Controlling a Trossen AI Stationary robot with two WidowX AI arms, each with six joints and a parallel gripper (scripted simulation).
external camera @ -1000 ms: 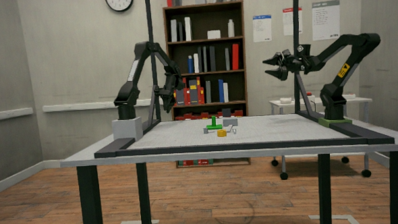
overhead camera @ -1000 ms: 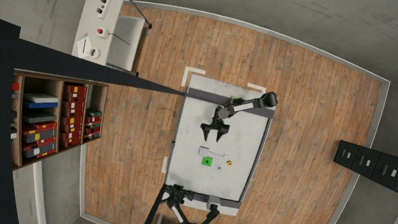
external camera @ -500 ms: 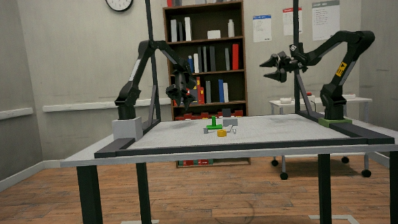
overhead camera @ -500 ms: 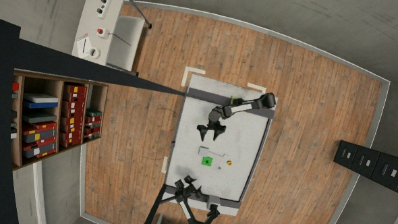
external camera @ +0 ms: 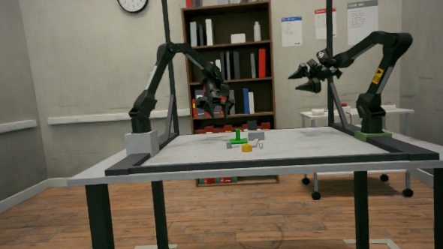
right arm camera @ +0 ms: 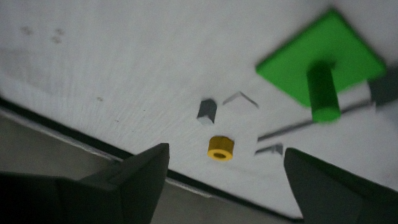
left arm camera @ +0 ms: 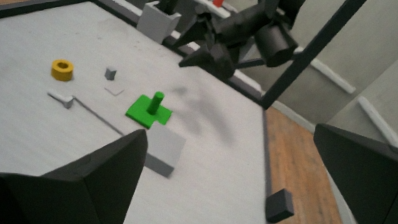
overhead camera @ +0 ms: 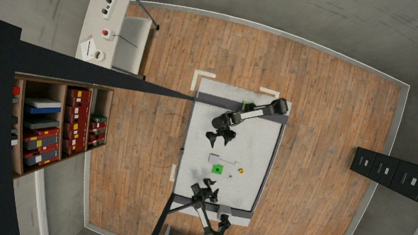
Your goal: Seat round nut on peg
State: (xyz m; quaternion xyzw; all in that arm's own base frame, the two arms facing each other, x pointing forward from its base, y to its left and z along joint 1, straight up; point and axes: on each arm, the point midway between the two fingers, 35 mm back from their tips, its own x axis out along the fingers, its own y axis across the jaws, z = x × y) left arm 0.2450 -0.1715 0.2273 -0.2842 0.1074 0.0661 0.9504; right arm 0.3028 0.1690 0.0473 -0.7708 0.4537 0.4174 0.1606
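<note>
The yellow round nut point(overhead camera: 240, 171) lies flat on the table, a short way from the green base with its upright round peg point(overhead camera: 217, 169). Nut point(right arm camera: 221, 148) and peg point(right arm camera: 322, 65) both show in the right wrist view, apart from each other. My right gripper point(overhead camera: 211, 187) is open and empty, hanging high above the table near the peg point(external camera: 238, 137). My left gripper point(external camera: 305, 79) is open wide and empty, raised high over the far half of the table. In the left wrist view the nut point(left arm camera: 62, 70) and peg point(left arm camera: 150, 110) lie well below it.
A grey block point(left arm camera: 162, 150) stands beside the green base. A small grey cube point(left arm camera: 110, 73) and a thin grey rod with a block end point(left arm camera: 67, 100) lie between nut and peg. Dark rails edge the table; a black pole point(external camera: 330, 64) stands by the left arm.
</note>
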